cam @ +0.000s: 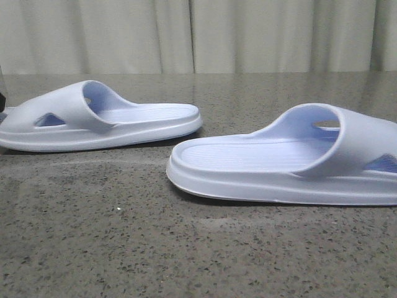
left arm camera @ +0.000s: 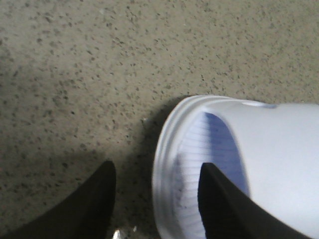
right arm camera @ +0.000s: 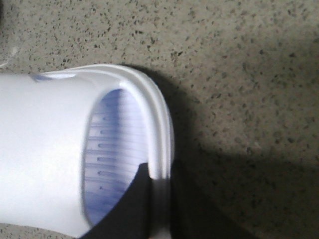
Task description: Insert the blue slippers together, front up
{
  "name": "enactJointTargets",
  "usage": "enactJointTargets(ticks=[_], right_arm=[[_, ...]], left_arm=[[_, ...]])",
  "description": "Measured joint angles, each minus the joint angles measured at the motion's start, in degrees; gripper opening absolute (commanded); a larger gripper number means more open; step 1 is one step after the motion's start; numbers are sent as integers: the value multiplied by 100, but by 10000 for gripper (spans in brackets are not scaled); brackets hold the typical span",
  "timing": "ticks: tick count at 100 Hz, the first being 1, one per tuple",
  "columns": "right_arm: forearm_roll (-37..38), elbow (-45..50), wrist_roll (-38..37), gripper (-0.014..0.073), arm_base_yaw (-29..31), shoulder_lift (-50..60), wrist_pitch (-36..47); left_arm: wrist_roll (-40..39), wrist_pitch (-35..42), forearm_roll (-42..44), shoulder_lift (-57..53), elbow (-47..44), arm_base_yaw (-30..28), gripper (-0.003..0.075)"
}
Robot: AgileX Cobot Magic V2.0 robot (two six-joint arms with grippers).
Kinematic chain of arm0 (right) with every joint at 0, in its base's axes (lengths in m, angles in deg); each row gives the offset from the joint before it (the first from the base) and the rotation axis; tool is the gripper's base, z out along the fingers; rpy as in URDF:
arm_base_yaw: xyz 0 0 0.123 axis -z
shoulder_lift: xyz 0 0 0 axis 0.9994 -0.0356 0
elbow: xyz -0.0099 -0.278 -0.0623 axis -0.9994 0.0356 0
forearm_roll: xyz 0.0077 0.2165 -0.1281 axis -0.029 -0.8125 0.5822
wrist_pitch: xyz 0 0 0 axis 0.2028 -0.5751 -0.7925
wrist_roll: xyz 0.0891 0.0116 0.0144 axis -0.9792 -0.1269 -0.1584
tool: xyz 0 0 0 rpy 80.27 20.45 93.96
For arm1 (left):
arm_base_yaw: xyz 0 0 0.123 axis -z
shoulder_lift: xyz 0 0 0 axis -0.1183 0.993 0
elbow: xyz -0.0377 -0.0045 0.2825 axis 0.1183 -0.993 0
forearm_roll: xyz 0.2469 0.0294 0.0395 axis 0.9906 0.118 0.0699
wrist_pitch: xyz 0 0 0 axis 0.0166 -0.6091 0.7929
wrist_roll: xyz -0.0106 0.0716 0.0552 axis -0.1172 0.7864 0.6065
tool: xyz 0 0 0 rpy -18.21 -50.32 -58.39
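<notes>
While the left pale blue moulded foam slipper [cam: 93,118] lies at ten o'clock on the speckled grey stone desk [cam: 124,248], the left gripper [left arm camera: 157,199] has its jaws spread wide, one finger [left arm camera: 94,199] on the desk outside the sole rim, the other [left arm camera: 219,204] over the ribbed footbed. It should close squarely on that rim before lifting. At three o'clock lies the right slipper [cam: 291,161], well apart; the right gripper [right arm camera: 154,209] straddles its rim, apparently grasping it, though blur and cropping hide the contact, and only a dark tip of the left gripper shows in front.
</notes>
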Motion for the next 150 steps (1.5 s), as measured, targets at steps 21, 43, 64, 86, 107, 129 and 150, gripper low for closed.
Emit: enactJointTargets(ticks=[21,43,64,86,107,129,150], right_arm=[[0,0,25,-107,0,0,21],[-4,0,27,-107,0,0,21],[-4,0,47,-107,0,0,29],[-4,-104,47,-107,0,0,44],[34,-448,65,-107,136,400,175],[-449,-503,94,-107,258,906,215],[-943,-503,185,-107,258,1325,239]], left_arm=[[944,-481,-805,374,16,-274,331],[1265,-709,-1011,563,47,-274,264],[1308,-1001,-1011,600,170,-274,15],[1308,-1193,-990,338,287,-325,15],[1320,-1316,-767,-491,300,-720,15],[1320,-1749,-666,-1208,300,-1144,15],[1234,-1988,-641,-1310,300,-1206,15]])
